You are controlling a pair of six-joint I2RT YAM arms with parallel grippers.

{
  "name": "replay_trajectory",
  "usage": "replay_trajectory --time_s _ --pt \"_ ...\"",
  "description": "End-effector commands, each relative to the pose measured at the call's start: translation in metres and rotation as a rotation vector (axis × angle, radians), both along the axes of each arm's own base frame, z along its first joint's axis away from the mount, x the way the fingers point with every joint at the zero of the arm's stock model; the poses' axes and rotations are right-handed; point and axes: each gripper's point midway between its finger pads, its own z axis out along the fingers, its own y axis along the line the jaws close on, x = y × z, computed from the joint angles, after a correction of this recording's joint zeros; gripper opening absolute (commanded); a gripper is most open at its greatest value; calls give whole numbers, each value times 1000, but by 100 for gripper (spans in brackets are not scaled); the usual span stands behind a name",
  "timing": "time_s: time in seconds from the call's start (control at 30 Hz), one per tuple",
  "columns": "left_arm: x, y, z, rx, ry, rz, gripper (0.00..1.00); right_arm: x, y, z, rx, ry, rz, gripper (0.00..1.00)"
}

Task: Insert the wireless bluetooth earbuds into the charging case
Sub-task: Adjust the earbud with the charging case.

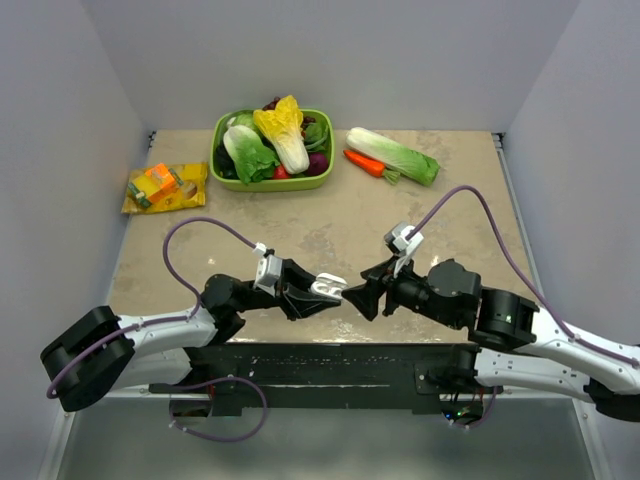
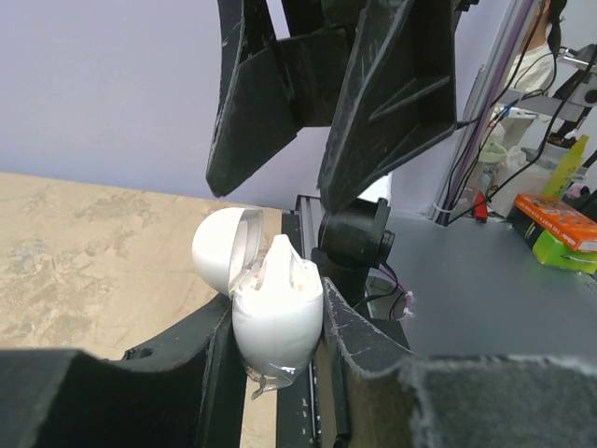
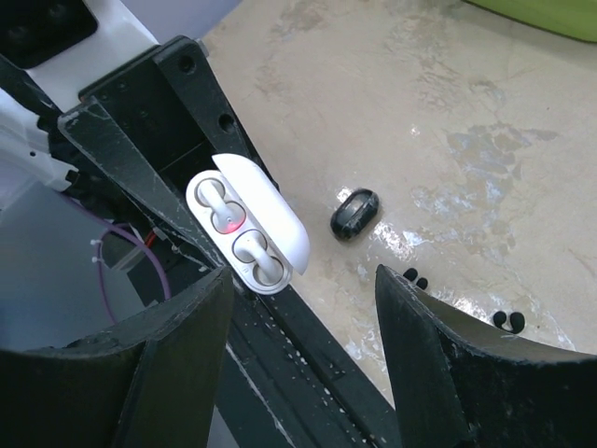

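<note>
**A:** The left gripper (image 1: 322,292) was clamped on the charging case (image 3: 244,233), lid open. Why?
**B:** Likely to offer its filled sockets to the right gripper (image 1: 358,290), which gaped wide, holding nothing.
**A:** The earbuds (image 3: 355,213)?
**B:** Both sat in the case's sockets.

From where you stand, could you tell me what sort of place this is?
Probably a robotics lab test cell: plain walls box in the table, prop-like vegetables fill a green bin, and a cluttered workbench stands beyond.
</note>
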Motion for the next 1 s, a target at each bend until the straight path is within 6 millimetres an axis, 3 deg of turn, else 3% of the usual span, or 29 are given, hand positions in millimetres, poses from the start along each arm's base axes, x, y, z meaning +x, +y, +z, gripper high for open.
replay_trajectory --time_s 0.0,0.27,0.33,0.37,0.97 --pt "-40 53 113 -489 -418 28 0 -3 -4 35 89 -47 12 66" --pt "-41 49 111 -478 -413 4 0 -3 16 31 80 -33 53 68" --pt "-41 49 112 -481 -412 1 0 -3 21 32 84 -32 59 84" --pt "-41 49 111 -480 -410 0 0 -2 23 33 86 -32 61 85" --pt "-47 51 113 -485 -417 -23 0 16 28 29 68 -21 -35 86"
